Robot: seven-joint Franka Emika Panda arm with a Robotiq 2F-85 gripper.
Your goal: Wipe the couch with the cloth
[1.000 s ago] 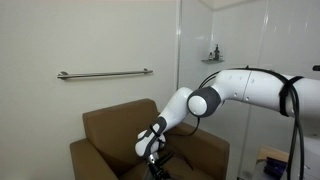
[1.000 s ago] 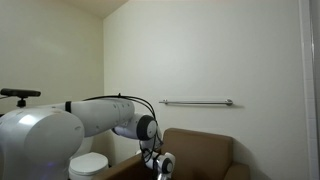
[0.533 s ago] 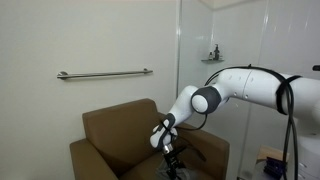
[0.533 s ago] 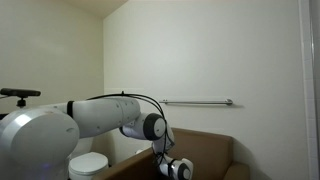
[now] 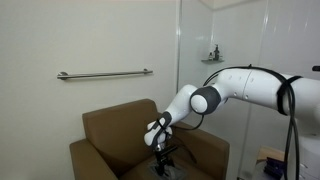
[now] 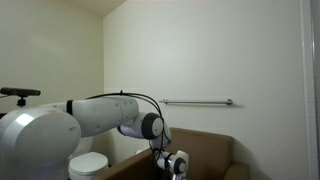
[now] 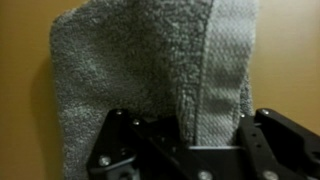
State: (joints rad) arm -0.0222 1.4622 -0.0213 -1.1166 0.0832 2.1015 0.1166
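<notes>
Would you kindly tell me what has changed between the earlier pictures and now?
The gripper, shut on the cloth, swept sideways over the seat of the couch to the right, then came partway back. The couch and the wall rail stayed where they were.

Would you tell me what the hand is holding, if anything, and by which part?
The hand is shut on the cloth, pinching its near edge at the flat woven band; the rest lies spread on the couch.

Opposite exterior views, both on arm (image 5: pixel 240 90) and couch (image 5: pixel 105 128); wrist view close over cloth (image 7: pixel 140 70).
</notes>
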